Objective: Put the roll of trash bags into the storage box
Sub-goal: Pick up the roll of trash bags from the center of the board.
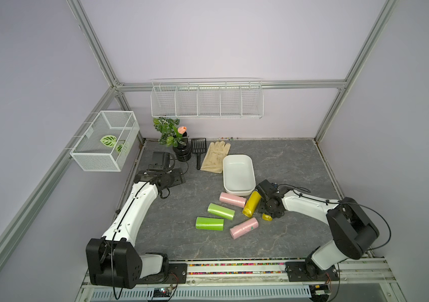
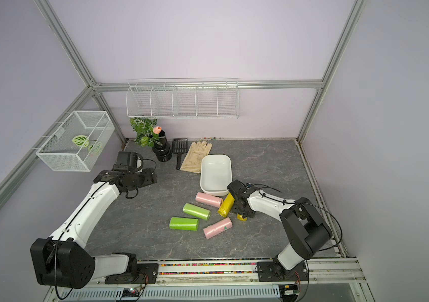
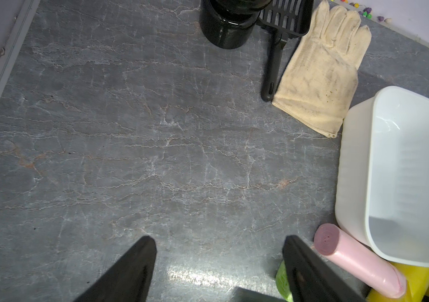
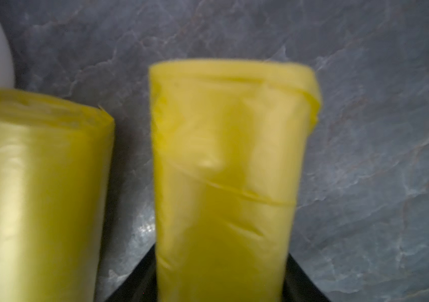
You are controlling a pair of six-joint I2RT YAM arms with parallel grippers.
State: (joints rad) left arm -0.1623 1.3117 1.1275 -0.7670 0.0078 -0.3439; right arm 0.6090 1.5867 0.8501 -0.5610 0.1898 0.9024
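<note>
Lilac walls and an aluminium frame enclose a grey marbled tabletop (image 1: 286,162). A wire-mesh basket (image 1: 96,159) hangs on the left wall and a long wire rack (image 1: 207,100) on the back wall. The left gripper (image 3: 217,240) sits near the back-left corner, its fingers (image 3: 135,266) spread wide over bare tabletop. Moving right, there are a potted plant (image 1: 182,153), a black scoop (image 1: 198,146) and a beige glove (image 1: 214,157), then the white storage box (image 1: 238,171). In front of the box lie green rolls (image 1: 209,223) and pink rolls (image 1: 232,200). A lone yellow roll (image 1: 251,204) lies just beside the box's near right corner. Right of it, outside the box, the yellow roll of trash bags (image 4: 229,162) sits between the fingers of the right gripper (image 4: 221,261). They flank both its sides, but I cannot tell whether they clamp it.
</note>
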